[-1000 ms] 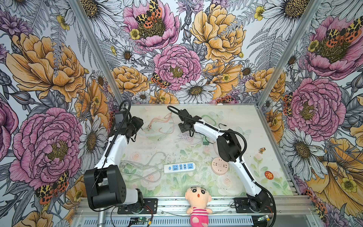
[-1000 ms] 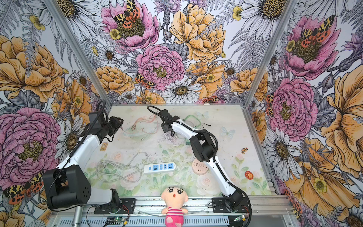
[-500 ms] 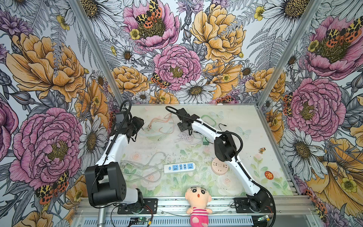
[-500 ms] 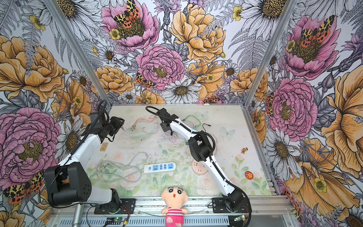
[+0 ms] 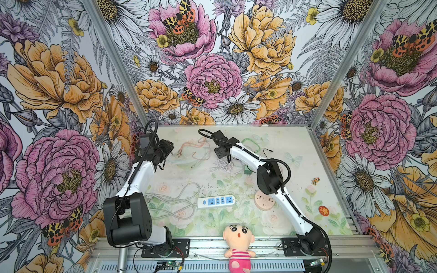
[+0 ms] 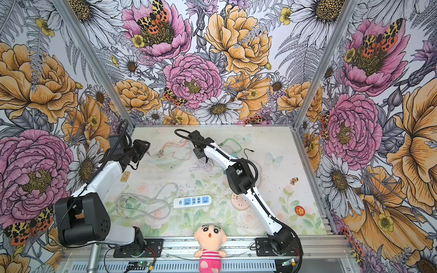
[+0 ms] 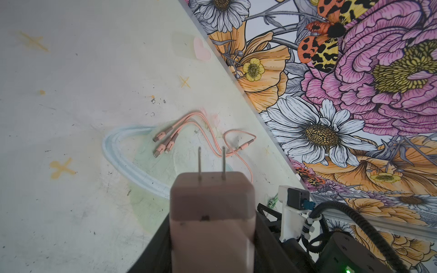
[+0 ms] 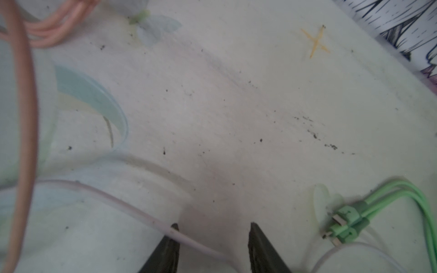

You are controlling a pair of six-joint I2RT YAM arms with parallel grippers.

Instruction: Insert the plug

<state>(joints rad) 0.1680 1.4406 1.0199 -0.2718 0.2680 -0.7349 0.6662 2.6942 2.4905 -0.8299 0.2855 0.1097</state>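
My left gripper (image 7: 212, 238) is shut on the pink plug (image 7: 212, 201), a blocky adapter whose two metal prongs stick out ahead, above the mat at the far left (image 5: 169, 151) (image 6: 144, 148). The white power strip (image 5: 216, 201) (image 6: 192, 201) with blue sockets lies near the front middle, far from both grippers. My right gripper (image 8: 214, 227) (image 5: 224, 158) (image 6: 205, 160) is low over a coiled white cable (image 5: 223, 166) (image 6: 204, 166). Its jaws stand apart, and a strand of that cable (image 8: 132, 208) crosses between them.
A pink multi-head cable (image 5: 191, 149) (image 7: 165, 141) lies just beyond the plug. A green cable (image 5: 250, 144) (image 8: 347, 222), a green adapter (image 5: 247, 170), a round pink socket (image 5: 264, 199) and the strip's grey cord (image 5: 170, 201) lie about the mat. A doll (image 5: 237, 238) sits at the front rail.
My right arm has shifted slightly left, bringing its gripper down onto the white cable coil, and its jaws have narrowed. The left arm has also shifted slightly, still holding the plug.
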